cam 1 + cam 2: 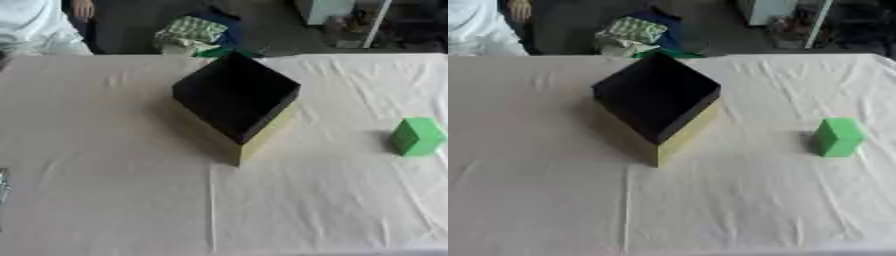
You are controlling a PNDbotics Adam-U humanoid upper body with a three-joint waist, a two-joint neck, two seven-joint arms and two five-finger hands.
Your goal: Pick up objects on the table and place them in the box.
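Note:
An open box [236,95] with a black inside and yellow outer walls stands at the middle of the table, turned with one corner toward me. I see nothing inside it. A green cube [416,135] rests on the white cloth to the right of the box, well apart from it. Neither of my hands shows as a hand in either view.
A creased white cloth [114,150] covers the whole table. A thin grey sliver [3,186] pokes in at the left edge; I cannot make out what it is. Past the far edge are a checked green bundle [191,31] and a seated person.

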